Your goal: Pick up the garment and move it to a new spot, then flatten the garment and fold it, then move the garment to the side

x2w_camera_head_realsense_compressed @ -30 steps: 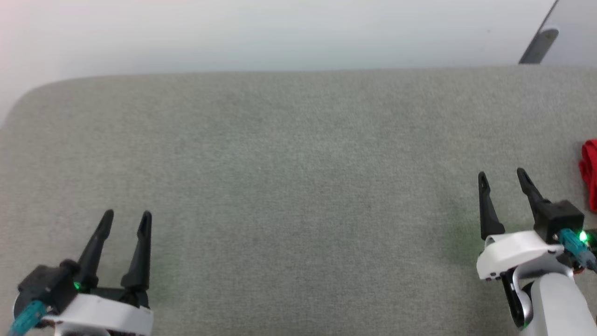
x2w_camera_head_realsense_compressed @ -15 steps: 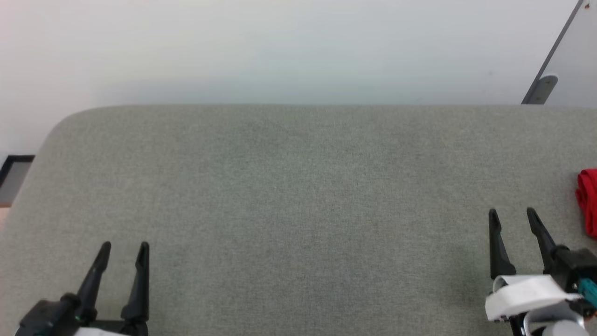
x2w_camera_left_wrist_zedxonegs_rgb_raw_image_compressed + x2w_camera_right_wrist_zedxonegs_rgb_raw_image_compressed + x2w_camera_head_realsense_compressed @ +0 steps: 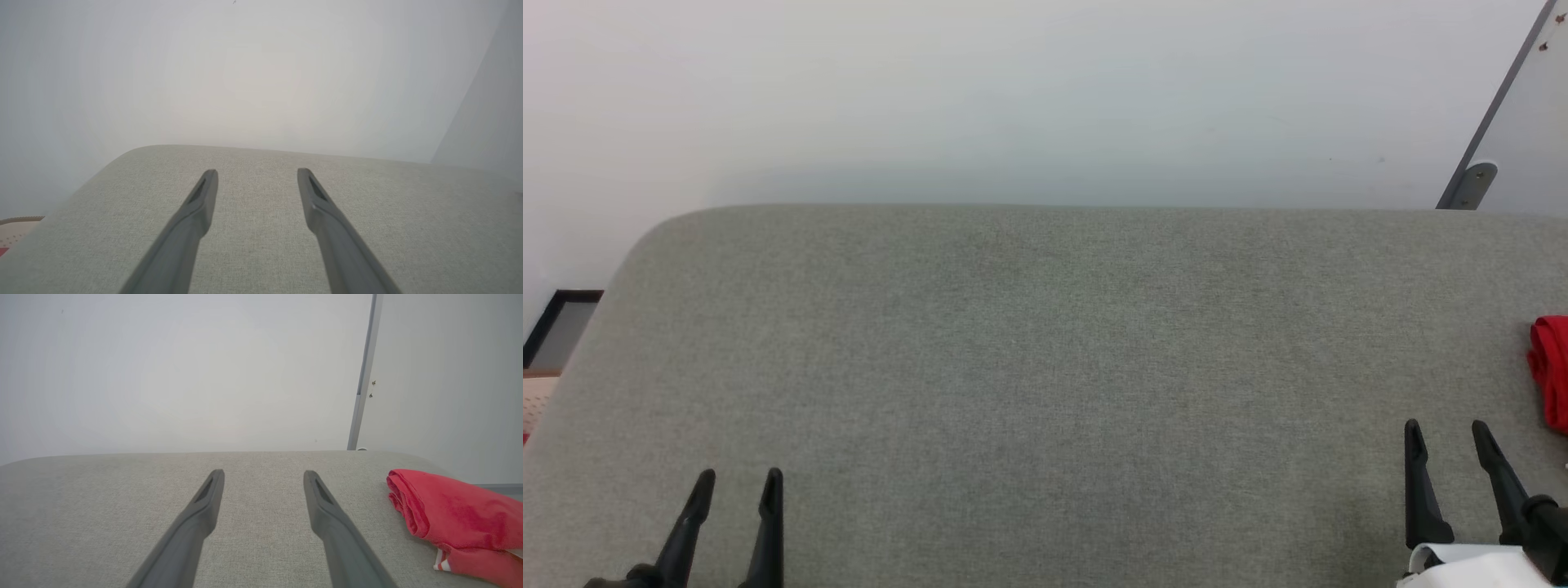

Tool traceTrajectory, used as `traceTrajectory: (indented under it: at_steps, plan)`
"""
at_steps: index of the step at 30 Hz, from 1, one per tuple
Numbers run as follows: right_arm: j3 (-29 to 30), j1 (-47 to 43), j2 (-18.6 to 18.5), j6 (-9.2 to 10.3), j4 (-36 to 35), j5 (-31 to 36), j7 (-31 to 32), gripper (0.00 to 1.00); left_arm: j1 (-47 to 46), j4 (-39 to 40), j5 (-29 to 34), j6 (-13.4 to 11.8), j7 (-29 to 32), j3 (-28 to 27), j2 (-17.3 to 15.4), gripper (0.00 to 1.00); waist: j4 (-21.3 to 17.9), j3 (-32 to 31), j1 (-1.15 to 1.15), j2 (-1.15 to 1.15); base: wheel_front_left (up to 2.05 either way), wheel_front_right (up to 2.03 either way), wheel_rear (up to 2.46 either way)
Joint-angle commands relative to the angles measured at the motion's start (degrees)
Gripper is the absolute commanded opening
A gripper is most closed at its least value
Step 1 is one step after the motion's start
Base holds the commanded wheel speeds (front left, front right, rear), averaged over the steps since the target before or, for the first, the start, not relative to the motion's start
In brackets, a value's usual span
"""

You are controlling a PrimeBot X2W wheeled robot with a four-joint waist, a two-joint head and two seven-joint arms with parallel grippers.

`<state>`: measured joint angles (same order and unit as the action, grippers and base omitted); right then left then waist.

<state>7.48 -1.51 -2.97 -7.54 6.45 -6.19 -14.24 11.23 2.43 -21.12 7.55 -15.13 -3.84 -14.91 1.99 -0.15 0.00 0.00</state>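
Fabric in a tight grey-green weave is covering the bench (image 3: 1045, 343), whose far corners are curving round softly like a padded cushion. The garment (image 3: 453, 510) is lying at the bench's right end, a bright red, fleecy bundle that is rolling over on itself in a thick, rounded fold along the edge facing the right gripper (image 3: 1445, 426). A white band (image 3: 442, 565) with thin red stripes is peeking out from under the bundle's near side. In the head view a sliver of the red cloth is showing at the right edge. The right gripper is hovering just left of the garment, near it but not touching, its two long, matte dark fingers tapering to blunt tips and standing spread apart with nothing between them. The left gripper (image 3: 740, 475) is hanging over the bench's left part, well apart from the garment, its fingers likewise splayed wide and holding nothing. A smooth pale wall (image 3: 1013, 98) is rising behind the bench, and a flat grey panel (image 3: 445, 375) with a thin edge strip is standing at the right.
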Motion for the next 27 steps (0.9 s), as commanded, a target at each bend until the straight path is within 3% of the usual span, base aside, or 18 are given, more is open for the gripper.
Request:
traceTrajectory:
  at_steps: [1, 27]
  plan:
    - [0.22, -0.76, 0.14, 0.12, -0.36, -0.40, 0.03, 1.00, 0.47, 0.06, 0.18, -0.16, 0.05, -0.14, 0.02, 1.00, -0.04, -0.03, 0.00, 0.00, 0.00, 0.00, 0.00]
    - [-1.33, -1.25, 0.14, 0.12, -3.07, -1.62, 1.12, 1.00, -0.85, 0.06, 0.32, -0.16, 0.05, -0.69, -0.46, 1.00, -0.24, 1.07, 0.00, 0.00, 0.00, 0.00, 0.00]
